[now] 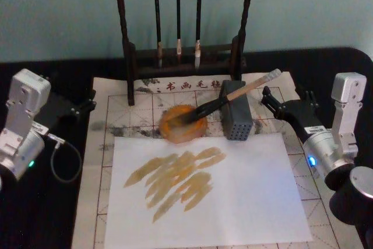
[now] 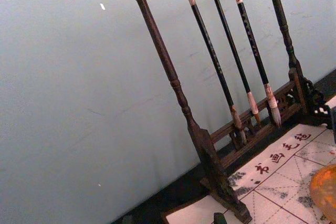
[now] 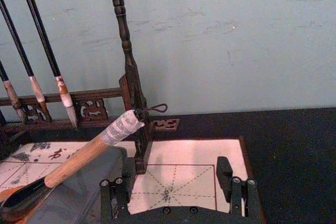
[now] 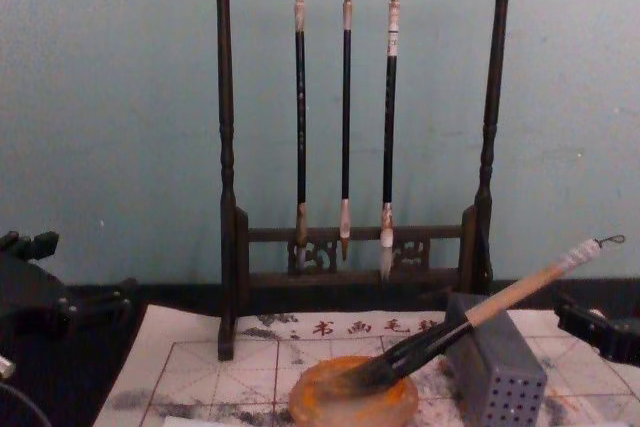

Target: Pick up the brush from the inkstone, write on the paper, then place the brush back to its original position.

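The brush (image 1: 233, 93) lies slanted, its dark bristles in the round orange-brown inkstone (image 1: 182, 126) and its wooden handle propped on a grey perforated block (image 1: 236, 119). Its white-wrapped end (image 3: 122, 126) with a wire loop points back right. The paper (image 1: 96, 196), a gridded sheet with red and black characters along its far edge, covers the table. My right gripper (image 1: 285, 94) is open and empty, low over the paper's back right corner, just right of the brush's end. In the right wrist view its fingers (image 3: 113, 195) stand apart beside the handle. My left gripper (image 1: 90, 100) is open at the paper's back left corner.
A plain white sheet (image 1: 245, 202) with yellow-brown strokes (image 1: 178, 179) lies on the gridded paper in front of the inkstone. A dark wooden rack (image 4: 225, 197) with three thin hanging brushes (image 4: 345, 117) stands at the back. A cable (image 1: 64, 158) loops by the left arm.
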